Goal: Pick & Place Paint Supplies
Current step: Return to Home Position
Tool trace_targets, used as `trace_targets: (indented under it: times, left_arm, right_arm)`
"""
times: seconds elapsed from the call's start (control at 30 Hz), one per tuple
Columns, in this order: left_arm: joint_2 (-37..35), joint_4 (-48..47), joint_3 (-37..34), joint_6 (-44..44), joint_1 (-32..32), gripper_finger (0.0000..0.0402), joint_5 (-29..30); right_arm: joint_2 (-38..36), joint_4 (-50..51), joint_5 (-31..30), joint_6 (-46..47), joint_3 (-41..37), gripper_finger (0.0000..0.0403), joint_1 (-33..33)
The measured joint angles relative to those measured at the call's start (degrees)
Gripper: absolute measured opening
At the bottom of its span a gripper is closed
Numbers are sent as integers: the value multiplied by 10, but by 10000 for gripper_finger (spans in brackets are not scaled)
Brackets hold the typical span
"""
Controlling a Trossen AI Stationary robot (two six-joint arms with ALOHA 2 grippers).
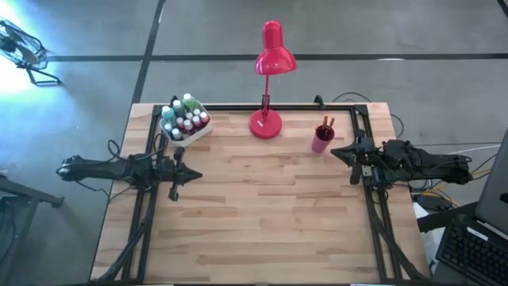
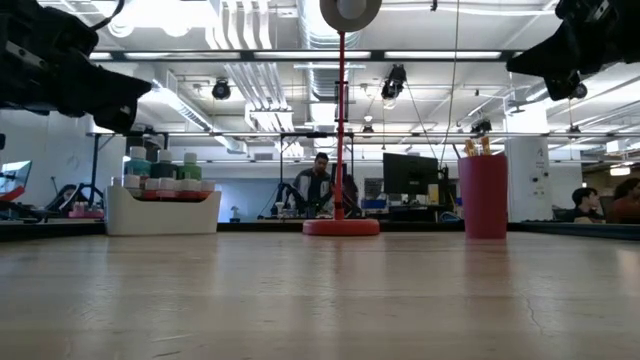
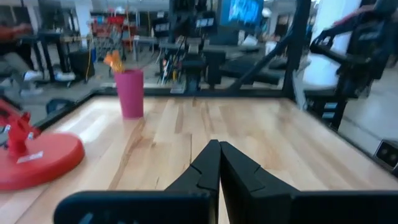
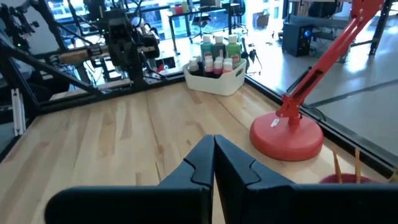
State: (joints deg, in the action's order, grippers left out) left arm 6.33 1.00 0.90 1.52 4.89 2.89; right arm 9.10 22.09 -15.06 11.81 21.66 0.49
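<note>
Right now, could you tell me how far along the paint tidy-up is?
Nearly finished. Bottles sit in the bin, brushes stand in the cup. The left gripper and right gripper are shut, empty, at the sides of the table. Remaining: nothing loose shows.

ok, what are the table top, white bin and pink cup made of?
Table top: pale wood planks, grain and seams visible, light sheen.
White bin: likely moulded plastic, smooth, rounded corners.
Pink cup: probably plastic, opaque and matte; ceramic not ruled out.
</note>
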Motion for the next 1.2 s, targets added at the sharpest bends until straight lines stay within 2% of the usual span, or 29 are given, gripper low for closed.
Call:
trace_targets:
  times: [0.27, 0.83, 1.2]
  left_arm:
    - [-63, 1, -4, 0, 0, 10, -5]
    - [-63, 5, -5, 0, 0, 10, -3]
    - [-63, 5, -5, 0, 0, 10, -3]
  right_arm:
    - [-4, 0, 0, 0, -23, 9, 0]
    - [-90, 0, -1, 0, -84, 9, 0]
    - [-91, -1, -1, 0, -138, 9, 0]
